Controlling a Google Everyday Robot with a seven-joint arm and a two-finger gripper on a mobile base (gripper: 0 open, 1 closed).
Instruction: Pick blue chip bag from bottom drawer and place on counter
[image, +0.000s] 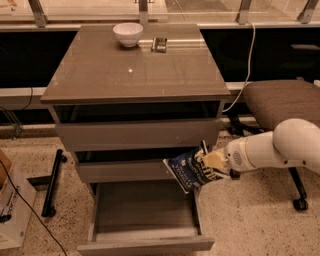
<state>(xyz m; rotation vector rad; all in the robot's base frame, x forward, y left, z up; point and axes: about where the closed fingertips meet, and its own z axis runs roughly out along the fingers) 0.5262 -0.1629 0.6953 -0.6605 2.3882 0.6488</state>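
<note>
The blue chip bag (186, 171) hangs tilted in the air above the right side of the open bottom drawer (145, 244), clear of its grey floor. The gripper (206, 163) is clamped on the bag's right end, reaching in from the right of the drawer. Well above the drawer, the counter (135, 70) carries a white bowl (127, 34) and a small dark object (160, 44) near its far edge.

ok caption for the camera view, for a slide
The hand holds the bag above the open bottom drawer.
</note>
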